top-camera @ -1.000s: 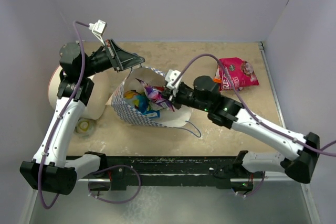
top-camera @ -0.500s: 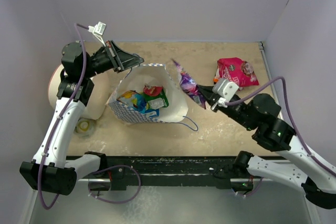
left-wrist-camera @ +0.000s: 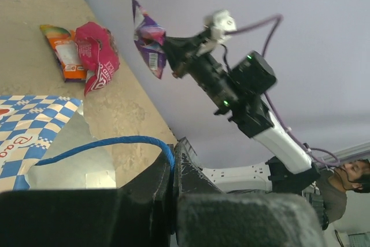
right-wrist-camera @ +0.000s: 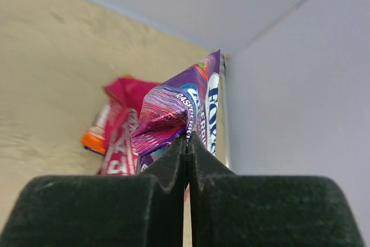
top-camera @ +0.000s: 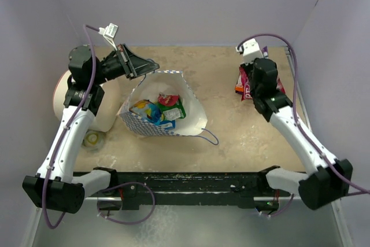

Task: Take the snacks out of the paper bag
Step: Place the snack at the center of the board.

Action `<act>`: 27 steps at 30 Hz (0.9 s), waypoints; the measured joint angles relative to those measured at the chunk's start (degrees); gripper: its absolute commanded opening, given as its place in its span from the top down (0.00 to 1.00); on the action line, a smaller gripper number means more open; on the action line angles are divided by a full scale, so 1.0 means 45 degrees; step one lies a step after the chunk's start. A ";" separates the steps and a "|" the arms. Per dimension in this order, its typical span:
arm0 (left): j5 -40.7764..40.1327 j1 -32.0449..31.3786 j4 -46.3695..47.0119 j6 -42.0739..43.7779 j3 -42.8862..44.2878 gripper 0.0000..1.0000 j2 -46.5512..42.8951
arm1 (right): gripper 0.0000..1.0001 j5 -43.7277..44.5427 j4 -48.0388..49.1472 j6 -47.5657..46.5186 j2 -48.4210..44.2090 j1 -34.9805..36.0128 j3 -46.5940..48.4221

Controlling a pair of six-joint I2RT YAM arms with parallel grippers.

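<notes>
I judge the purple packet (right-wrist-camera: 176, 111) light, slick and floppy; right gripper (right-wrist-camera: 188, 142) is clamped on its edge, and left gripper (left-wrist-camera: 173, 165) pinches the paper bag (left-wrist-camera: 29, 137) by its cord handle (left-wrist-camera: 98, 144).

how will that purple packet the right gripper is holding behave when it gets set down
Probably light: the purple packet is held by just a pinched edge in the right gripper. Likely crinkly, not stiff: its foil shows creases and folds. The glossy surface may be slippery, so it could slide a little when released.
</notes>
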 measured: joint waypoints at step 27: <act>0.1161 0.0000 -0.2176 0.1209 0.1953 1.00 0.1117 | 1.00 -0.1812 0.0248 0.1875 0.9398 -0.2618 0.4022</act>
